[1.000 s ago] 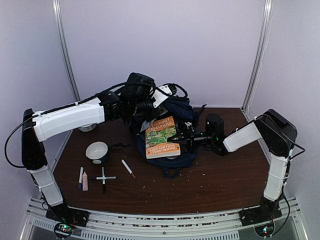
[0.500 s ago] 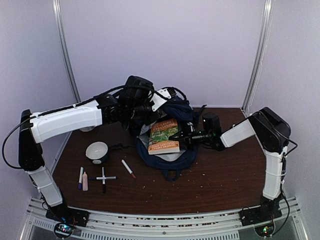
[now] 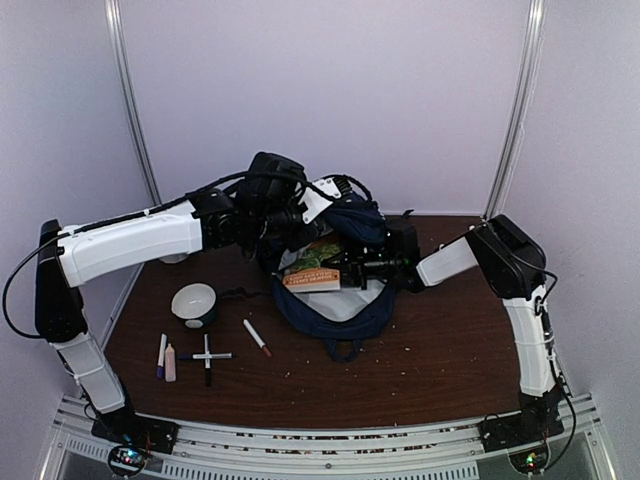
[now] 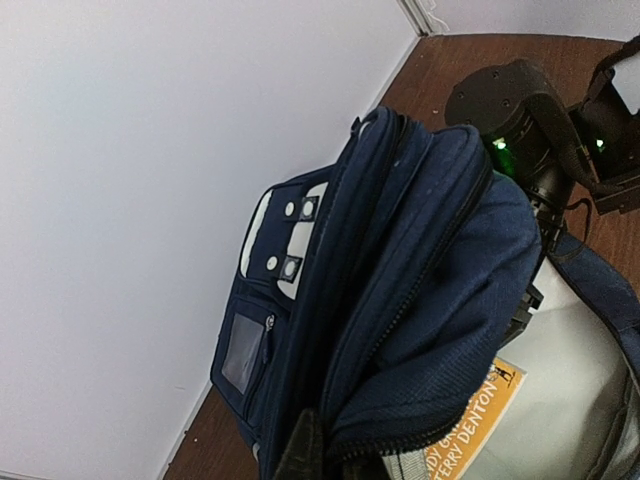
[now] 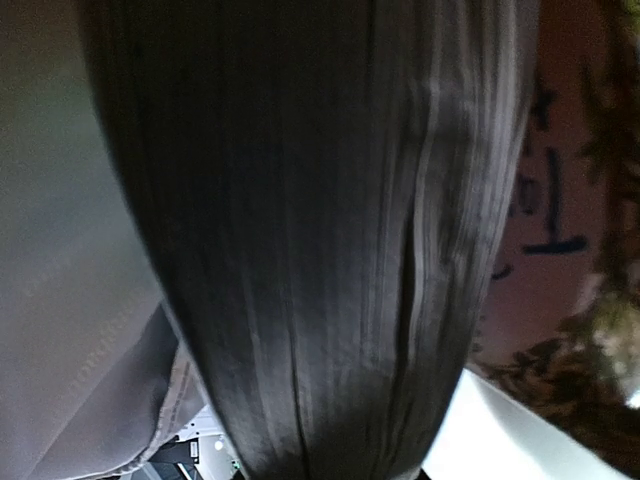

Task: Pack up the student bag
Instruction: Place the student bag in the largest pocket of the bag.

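The student bag (image 3: 335, 305), navy with a light grey lining, lies open in the middle of the table. My left gripper (image 3: 298, 220) is shut on its upper zip edge and holds the mouth up. In the left wrist view the fingers (image 4: 300, 450) pinch the navy fabric (image 4: 420, 250). My right gripper (image 3: 352, 270) is shut on a book (image 3: 312, 268) with a green and orange cover, which sits tilted in the bag's mouth. The book's orange cover (image 4: 482, 408) shows under the raised flap. Its page edges (image 5: 320, 240) fill the right wrist view, with grey lining (image 5: 60, 250) to the left.
A white bowl (image 3: 195, 303) stands left of the bag. A marker (image 3: 257, 337) lies in front of it. Two crossed pens (image 3: 207, 356), a blue-capped marker (image 3: 161, 354) and a small pale tube (image 3: 170, 362) lie near the front left. A grey object (image 3: 175, 256) sits at the back left.
My right arm has carried the book down from on top of the bag into its open mouth, tilting it flatter. The left gripper has kept hold of the bag's edge.
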Tool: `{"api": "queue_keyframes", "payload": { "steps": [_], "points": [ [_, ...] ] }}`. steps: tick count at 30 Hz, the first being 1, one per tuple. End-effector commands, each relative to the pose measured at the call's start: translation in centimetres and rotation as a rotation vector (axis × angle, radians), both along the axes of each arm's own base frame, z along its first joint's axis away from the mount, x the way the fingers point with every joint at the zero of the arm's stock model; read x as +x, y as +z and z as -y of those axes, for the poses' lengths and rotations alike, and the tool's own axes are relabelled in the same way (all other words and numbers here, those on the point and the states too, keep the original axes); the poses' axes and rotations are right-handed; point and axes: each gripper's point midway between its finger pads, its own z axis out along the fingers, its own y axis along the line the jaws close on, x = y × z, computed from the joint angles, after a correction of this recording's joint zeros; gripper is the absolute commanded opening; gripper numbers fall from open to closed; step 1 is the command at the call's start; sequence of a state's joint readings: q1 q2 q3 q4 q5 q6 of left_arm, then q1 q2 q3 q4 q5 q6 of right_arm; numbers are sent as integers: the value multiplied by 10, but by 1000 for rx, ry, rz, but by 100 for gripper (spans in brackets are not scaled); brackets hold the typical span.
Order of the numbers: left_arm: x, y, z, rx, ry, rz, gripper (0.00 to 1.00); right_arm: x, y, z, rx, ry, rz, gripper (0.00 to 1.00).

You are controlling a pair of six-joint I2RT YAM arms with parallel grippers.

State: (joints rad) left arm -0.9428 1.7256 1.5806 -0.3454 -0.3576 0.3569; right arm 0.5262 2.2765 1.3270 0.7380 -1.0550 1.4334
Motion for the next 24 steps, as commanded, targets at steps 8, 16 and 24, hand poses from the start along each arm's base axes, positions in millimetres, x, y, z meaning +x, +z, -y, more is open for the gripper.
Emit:
{"api": "queue_keyframes", "payload": {
  "steps": [8, 16, 24],
  "points": [
    [-11, 91, 4, -237, -31, 166, 0, -3, 1, 14, -133, -32, 70, 17],
    [-13, 85, -1, -229, -22, 160, 0, -17, -7, 31, -256, -68, 78, 37],
    [-13, 84, -4, -225, -13, 161, 0, -28, -15, 38, -387, -52, 127, 50]
  ]
}}
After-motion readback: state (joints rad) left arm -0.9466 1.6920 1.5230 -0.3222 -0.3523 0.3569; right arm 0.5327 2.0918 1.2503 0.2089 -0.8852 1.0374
